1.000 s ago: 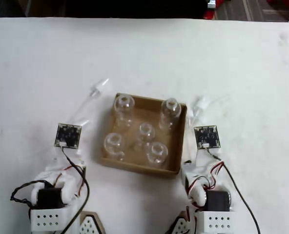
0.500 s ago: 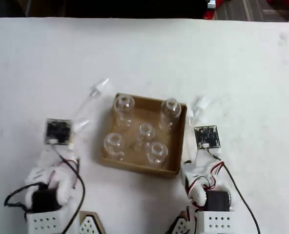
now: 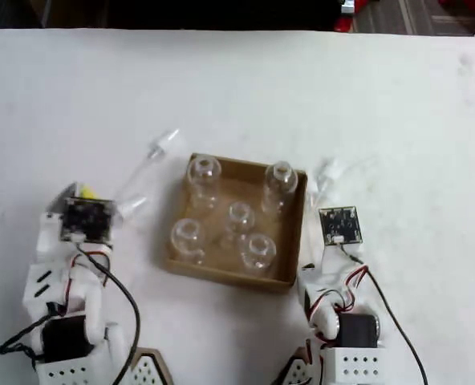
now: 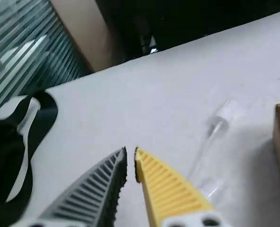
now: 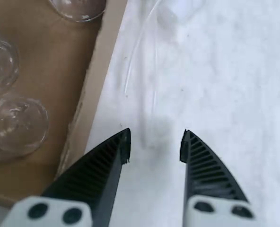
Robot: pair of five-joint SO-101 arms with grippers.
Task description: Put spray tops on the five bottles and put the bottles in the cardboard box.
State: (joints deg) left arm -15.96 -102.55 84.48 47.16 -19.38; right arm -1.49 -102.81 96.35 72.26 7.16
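Note:
Five clear bottles without tops stand in the cardboard box (image 3: 229,277), among them one at the back left (image 3: 203,176) and one at the back right (image 3: 279,184). A clear spray top (image 3: 161,144) with its tube lies on the table left of the box, and another (image 3: 330,172) lies right of it. My left gripper (image 4: 130,156) is shut and empty, held above the table short of a spray top (image 4: 223,116). My right gripper (image 5: 154,142) is open over bare table beside the box wall (image 5: 100,71), near thin tubes (image 5: 140,56).
White table all round the box. The left arm (image 3: 69,265) stands left of the box, the right arm (image 3: 342,321) at its front right corner. The left spray top (image 3: 133,204) lies close to the left arm. Dark room edge along the back.
The left arm has swung away from the box to the left and risen, with its yellow finger now showing. The right arm, box and bottles have not moved.

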